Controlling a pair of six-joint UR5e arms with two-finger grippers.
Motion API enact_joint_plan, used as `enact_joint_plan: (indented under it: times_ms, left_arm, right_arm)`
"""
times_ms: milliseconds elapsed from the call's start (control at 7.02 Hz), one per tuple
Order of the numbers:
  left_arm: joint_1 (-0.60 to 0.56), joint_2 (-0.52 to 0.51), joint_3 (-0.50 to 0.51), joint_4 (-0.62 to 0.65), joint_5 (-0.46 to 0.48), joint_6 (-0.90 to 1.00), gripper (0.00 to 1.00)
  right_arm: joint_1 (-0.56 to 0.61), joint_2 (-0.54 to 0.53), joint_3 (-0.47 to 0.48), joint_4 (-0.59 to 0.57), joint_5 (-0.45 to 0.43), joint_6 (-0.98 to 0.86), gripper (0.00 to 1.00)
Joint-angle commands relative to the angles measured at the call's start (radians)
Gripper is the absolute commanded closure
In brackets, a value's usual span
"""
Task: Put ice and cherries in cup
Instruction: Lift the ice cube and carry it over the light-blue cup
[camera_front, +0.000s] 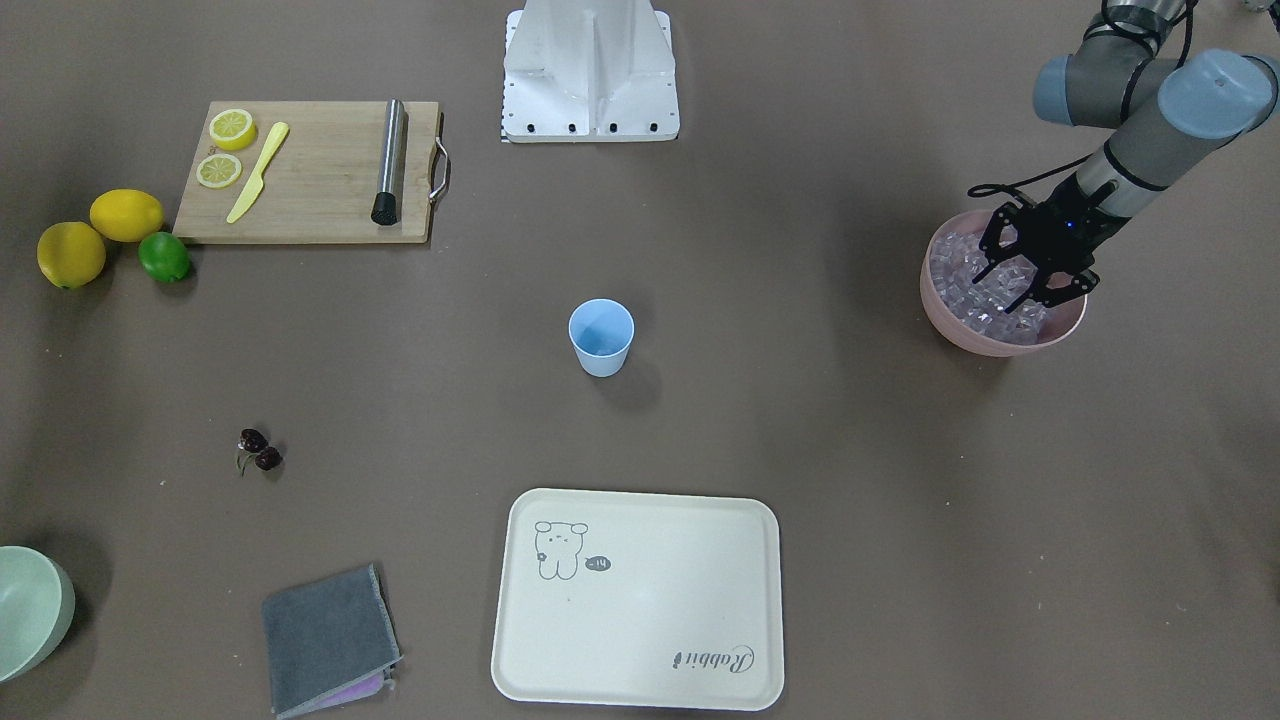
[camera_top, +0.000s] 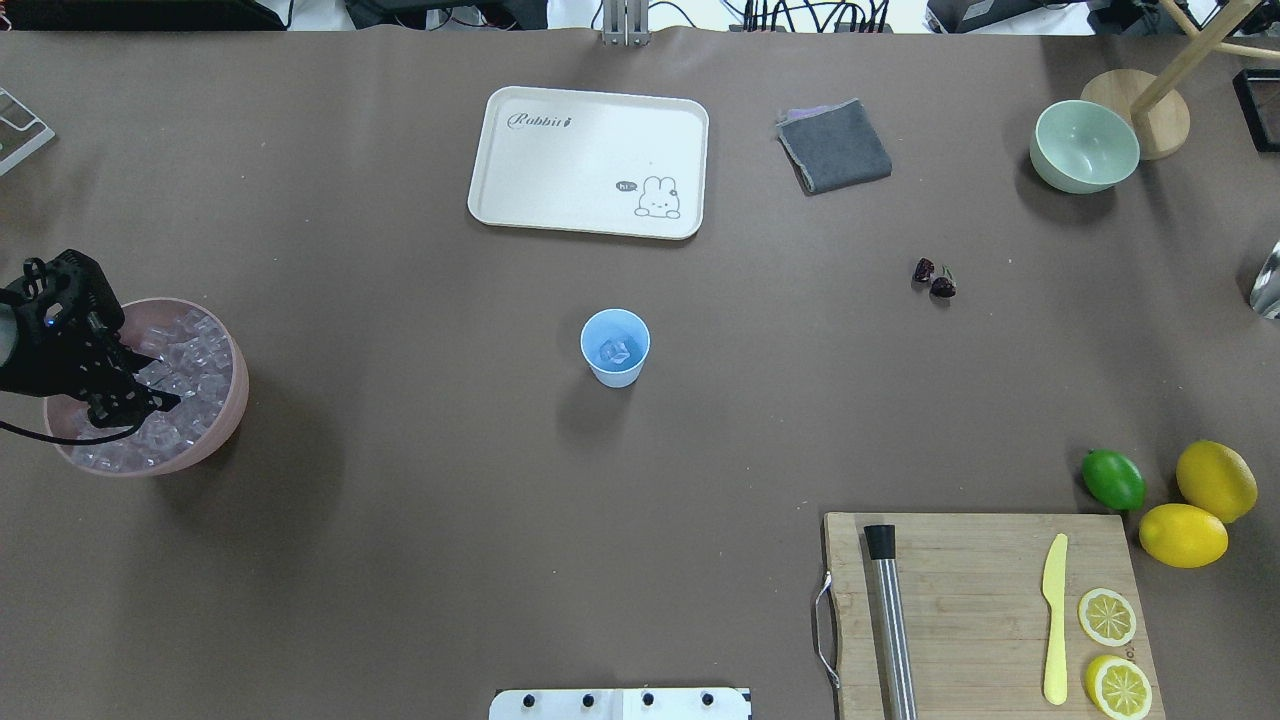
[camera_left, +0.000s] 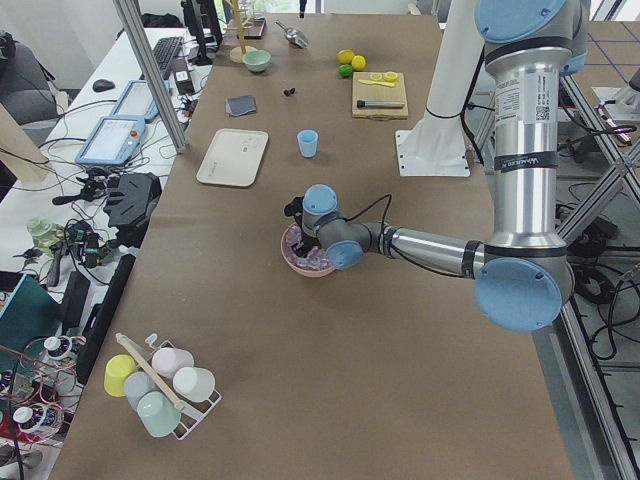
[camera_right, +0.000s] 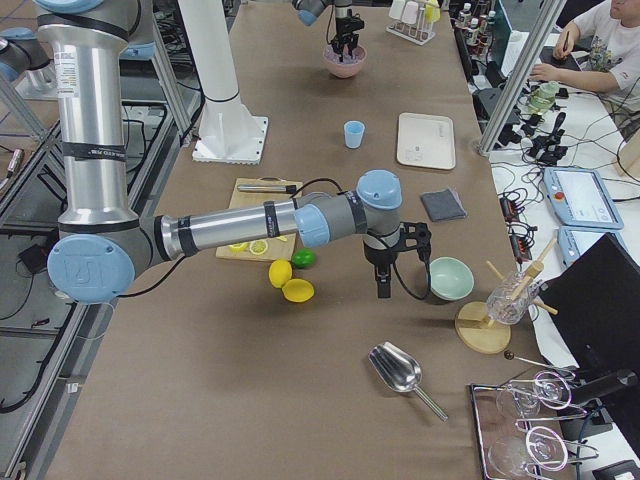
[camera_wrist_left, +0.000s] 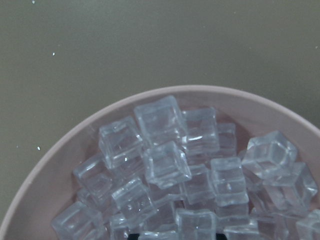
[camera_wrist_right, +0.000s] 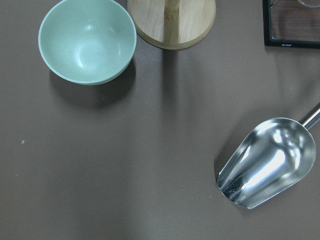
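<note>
The cup (camera_top: 615, 372) stands at the middle of the tabletop (camera_top: 400, 550) with ice (camera_top: 617, 351) in it, the tray (camera_top: 570, 180) on its far side, the ice-filled bowl (camera_top: 236, 400) at left, the cherries (camera_top: 934, 279) at right.

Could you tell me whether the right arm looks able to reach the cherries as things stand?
Probably yes. The cherries lie alone on bare table, nothing over or close around them, and the right gripper hangs beside the green bowl at that same end.

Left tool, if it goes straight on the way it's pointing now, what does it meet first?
Most likely the ice piled in the pink bowl. The left tool points down into the bowl, jaws spread, directly over the cubes. The gap to them is unclear.
</note>
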Motion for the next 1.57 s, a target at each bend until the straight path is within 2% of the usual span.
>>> enact_joint_plan:
  times_ms: [0, 142, 427, 570, 854, 997, 1424]
  left_arm:
    - [-0.003, 0.004, -0.011, 0.0, -0.003, -0.007, 1.0]
    - [-0.004, 0.004, -0.013, 0.0, -0.005, -0.006, 1.0]
    - [-0.096, -0.013, -0.014, 0.002, -0.115, -0.001, 1.0]
    - [-0.127, -0.016, -0.014, 0.0, -0.141, -0.001, 1.0]
    - [-0.158, -0.062, -0.013, 0.002, -0.138, -0.006, 1.0]
    - [-0.158, -0.1, -0.013, 0.009, -0.138, -0.032, 1.0]
    - [-0.149, -0.294, 0.007, 0.016, -0.135, -0.287, 1.0]
  right_arm:
    - [0.0, 0.006, -0.009, 0.0, 0.0, 0.0, 0.0]
    - [0.0, 0.008, -0.007, 0.0, 0.0, 0.0, 0.0]
    - [0.0, 0.011, -0.007, 0.0, 0.001, 0.001, 0.0]
    - [0.0, 0.011, -0.006, 0.0, 0.001, 0.001, 0.0]
    - [0.0, 0.011, -0.006, 0.0, 0.001, 0.0, 0.0]
    - [-0.001, 0.009, -0.004, 0.0, 0.001, 0.0, 0.0]
    - [-0.032, 0.028, -0.007, 0.0, 0.0, 0.001, 0.0]
